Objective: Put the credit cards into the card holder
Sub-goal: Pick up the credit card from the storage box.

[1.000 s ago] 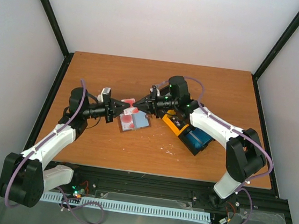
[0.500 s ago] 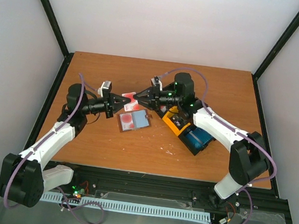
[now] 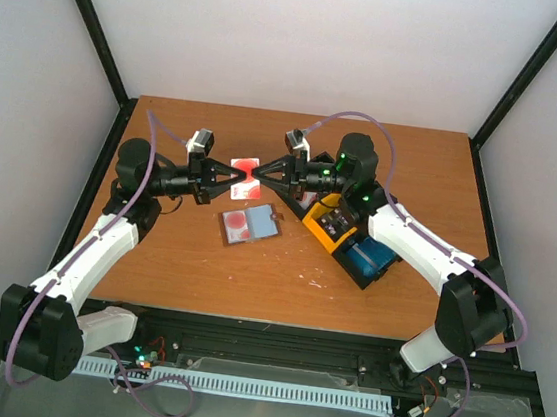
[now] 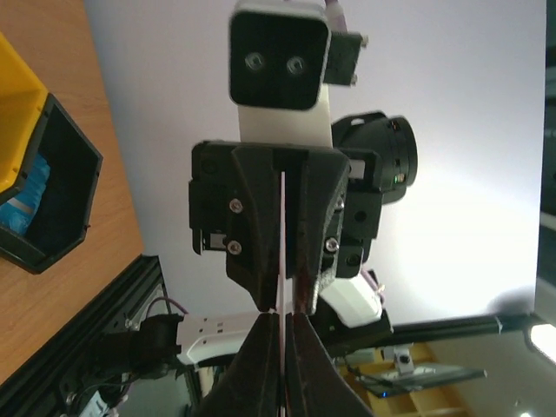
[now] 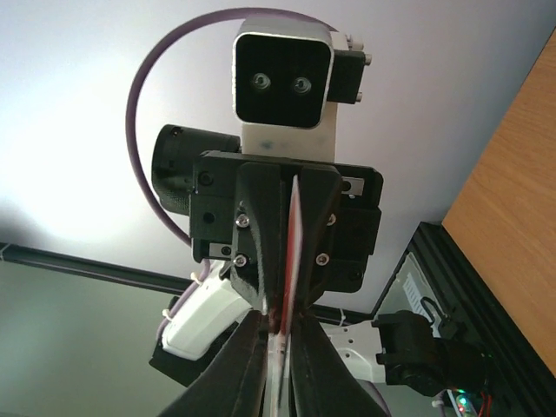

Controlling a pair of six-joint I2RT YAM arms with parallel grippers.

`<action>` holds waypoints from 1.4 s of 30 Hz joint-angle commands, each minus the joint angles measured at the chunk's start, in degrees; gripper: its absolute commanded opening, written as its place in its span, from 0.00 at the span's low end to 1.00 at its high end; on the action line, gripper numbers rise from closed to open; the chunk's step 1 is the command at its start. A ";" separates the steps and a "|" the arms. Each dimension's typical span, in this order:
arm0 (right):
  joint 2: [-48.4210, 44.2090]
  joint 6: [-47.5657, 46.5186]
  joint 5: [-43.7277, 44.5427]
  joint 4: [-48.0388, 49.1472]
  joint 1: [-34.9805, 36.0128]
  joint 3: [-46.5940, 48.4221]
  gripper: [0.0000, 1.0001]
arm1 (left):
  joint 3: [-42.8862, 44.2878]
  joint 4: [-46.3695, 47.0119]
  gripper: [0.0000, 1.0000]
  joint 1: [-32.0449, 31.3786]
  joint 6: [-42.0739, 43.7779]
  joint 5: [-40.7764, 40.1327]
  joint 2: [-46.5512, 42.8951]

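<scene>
A red-and-white credit card (image 3: pixel 248 170) hangs in the air between my two grippers, above and behind the card holder. My left gripper (image 3: pixel 234 175) is shut on its left edge. My right gripper (image 3: pixel 259 176) is closing on its right edge, tip to tip with the left. In the left wrist view the card (image 4: pixel 283 261) shows edge-on, running from my left gripper (image 4: pixel 282 317) into the facing jaws. The right wrist view shows the card (image 5: pixel 294 234) the same way above my right gripper (image 5: pixel 278 320). The brown card holder (image 3: pixel 270 215) lies open on the table with a red card (image 3: pixel 239 225) on its grey-blue lining.
A yellow bin (image 3: pixel 322 230) and a black bin (image 3: pixel 365 260) with blue contents lie right of the card holder, under my right arm. The same bins (image 4: pixel 35 200) show at the left edge of the left wrist view. Black frame rails border the table.
Both grippers have risen and moved toward the far side with the card, away from the card holder. The right gripper loosened for a moment and is closing again on the card.
</scene>
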 commanded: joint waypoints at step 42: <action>-10.22 -57.91 23.48 -36.60 -0.01 2.90 0.63 | -7.15 -22.32 0.01 -0.38 107.05 -17.84 -24.38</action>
